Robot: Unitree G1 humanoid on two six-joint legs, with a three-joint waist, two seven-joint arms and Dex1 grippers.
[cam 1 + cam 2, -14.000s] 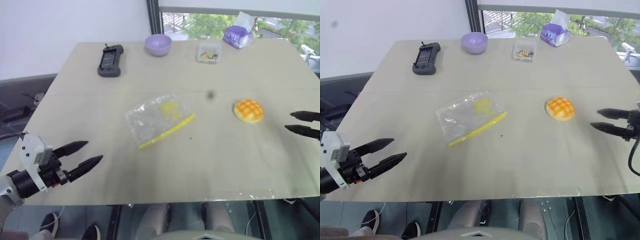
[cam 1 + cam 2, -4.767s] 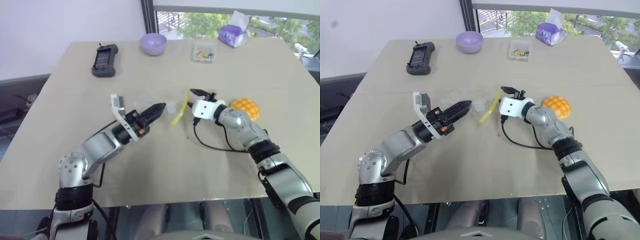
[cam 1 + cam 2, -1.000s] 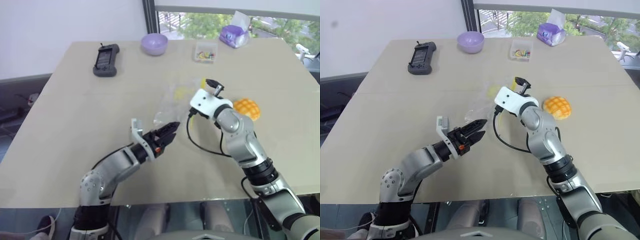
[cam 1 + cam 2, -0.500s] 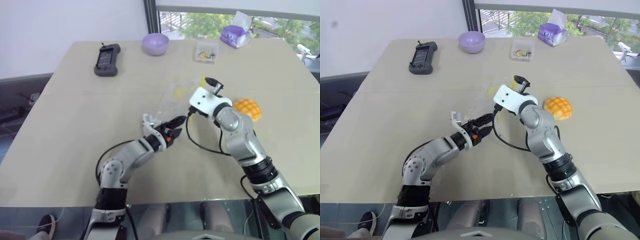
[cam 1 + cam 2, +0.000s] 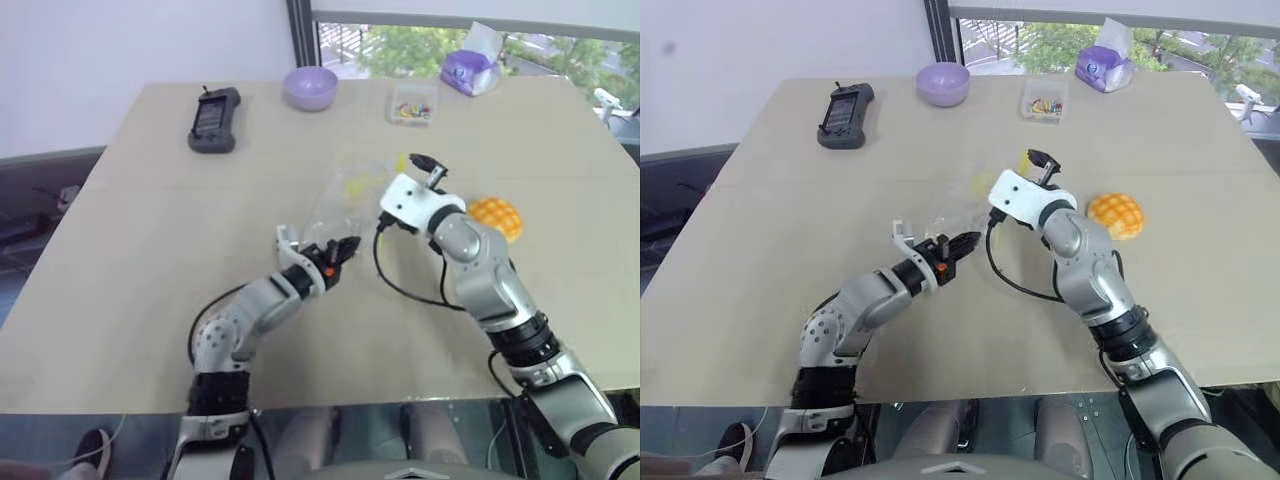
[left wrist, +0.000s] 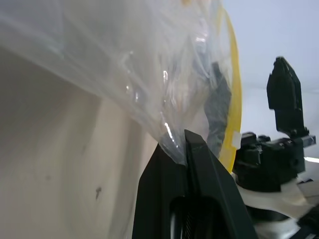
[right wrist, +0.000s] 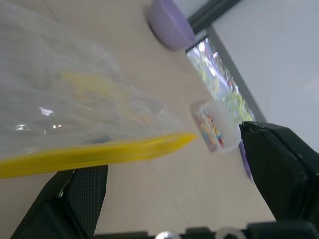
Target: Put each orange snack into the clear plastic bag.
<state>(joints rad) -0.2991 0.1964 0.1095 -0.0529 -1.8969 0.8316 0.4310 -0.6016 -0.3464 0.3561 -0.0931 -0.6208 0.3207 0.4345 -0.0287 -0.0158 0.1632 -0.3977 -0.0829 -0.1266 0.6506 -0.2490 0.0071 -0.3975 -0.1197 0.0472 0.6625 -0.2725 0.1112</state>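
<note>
Left wrist view shows the left gripper (image 6: 185, 149) pinching the clear plastic bag (image 6: 149, 74) to hold it up, the right gripper (image 7: 169, 174) gaping; the eye views show the orange snack (image 5: 497, 217) waiting on the table (image 5: 150, 200).

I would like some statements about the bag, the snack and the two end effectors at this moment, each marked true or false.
1. The left end effector is shut on a corner of the clear plastic bag. True.
2. The orange snack is already inside the bag. False: it lies on the table, beside the right arm.
3. The right end effector is open, with the bag's yellow seal strip between its fingers. True.
4. The purple bowl stands next to the snack. False: it stands at the far edge, near the black handheld device.
</note>
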